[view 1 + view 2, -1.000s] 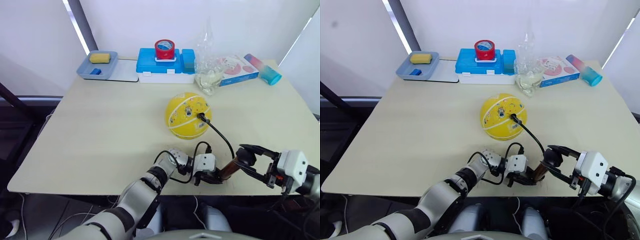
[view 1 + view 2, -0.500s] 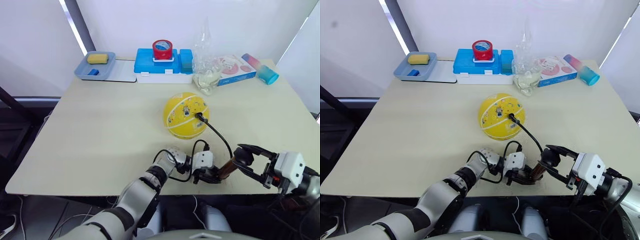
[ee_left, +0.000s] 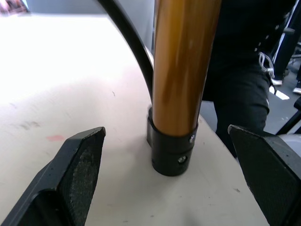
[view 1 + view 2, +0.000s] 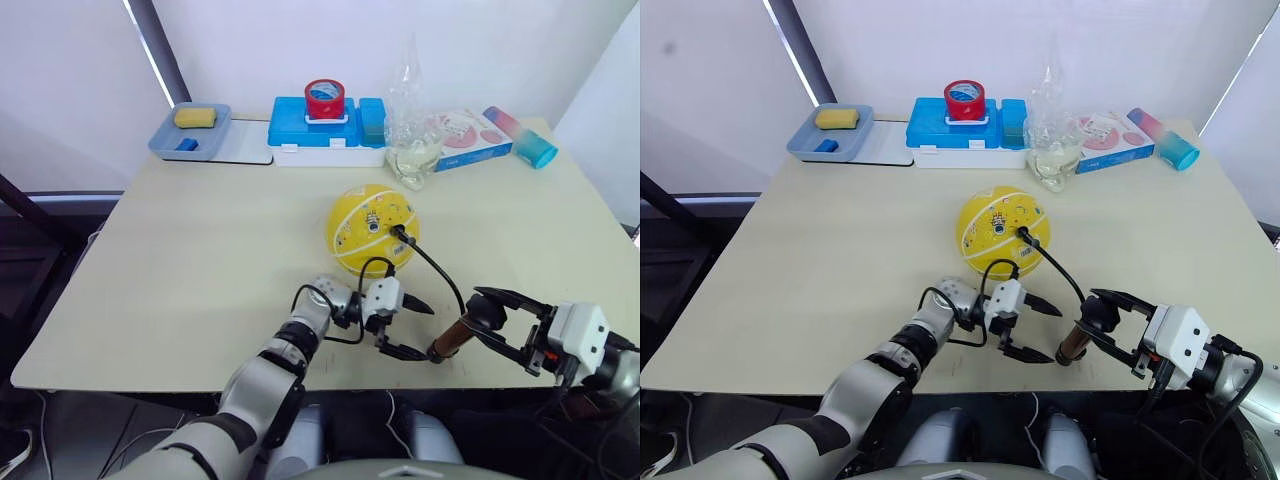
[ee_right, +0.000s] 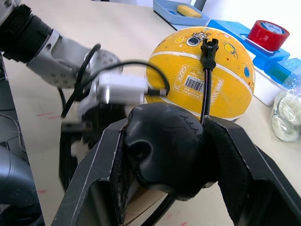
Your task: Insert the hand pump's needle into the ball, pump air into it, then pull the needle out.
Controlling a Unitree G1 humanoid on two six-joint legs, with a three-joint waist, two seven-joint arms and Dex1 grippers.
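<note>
Currently: left pincer (image 4: 408,326) low centre of frame, fingers spread wide, off the hand pump (image 4: 447,340). Right pincer (image 4: 492,318) lower right, clamped on the pump's black handle, tube standing tilted, base on the desk (image 4: 200,260) near its front edge. Bare desk to the left. Ball (image 4: 373,230) mid-frame, round, yellow, needle (image 4: 398,234) seated in it, hose running to the pump.

We are looking down on a pale beige table (image 4: 200,250) that is standing against a white wall (image 4: 260,40). A dark post (image 4: 160,45) is rising at far left, with bright light falling beside it. Dark floor (image 4: 40,270) is showing on the left.
</note>
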